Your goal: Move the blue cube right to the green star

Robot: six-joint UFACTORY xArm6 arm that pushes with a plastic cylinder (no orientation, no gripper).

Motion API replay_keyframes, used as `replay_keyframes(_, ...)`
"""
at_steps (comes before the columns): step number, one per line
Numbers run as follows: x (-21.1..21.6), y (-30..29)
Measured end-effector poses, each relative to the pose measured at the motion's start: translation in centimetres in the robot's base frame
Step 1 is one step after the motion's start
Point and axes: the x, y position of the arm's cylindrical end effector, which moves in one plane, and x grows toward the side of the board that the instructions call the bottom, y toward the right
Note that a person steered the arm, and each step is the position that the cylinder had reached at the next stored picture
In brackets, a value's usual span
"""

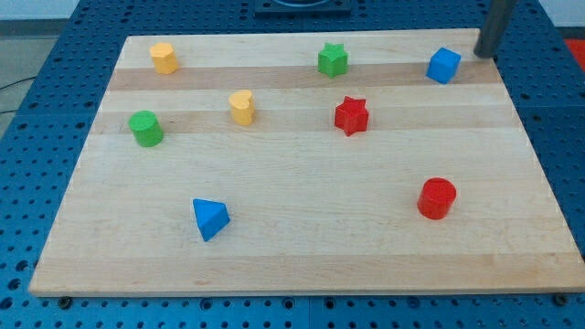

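The blue cube (443,65) sits near the view's top right of the wooden board (302,247). The green star (333,60) lies to its left, near the top middle, with a clear gap between them. My tip (481,53) is just right of the blue cube and slightly above it in the view, close to the cube but apart from it. The rod rises out of the view's top edge.
A red star (351,115) lies below the green star. A red cylinder (436,198) is at the lower right. A yellow heart-like block (241,106), a yellow block (164,57), a green cylinder (145,128) and a blue triangle (210,218) lie on the left half.
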Motion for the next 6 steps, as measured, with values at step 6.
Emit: replay_keyframes(6, 3.9, -9.9)
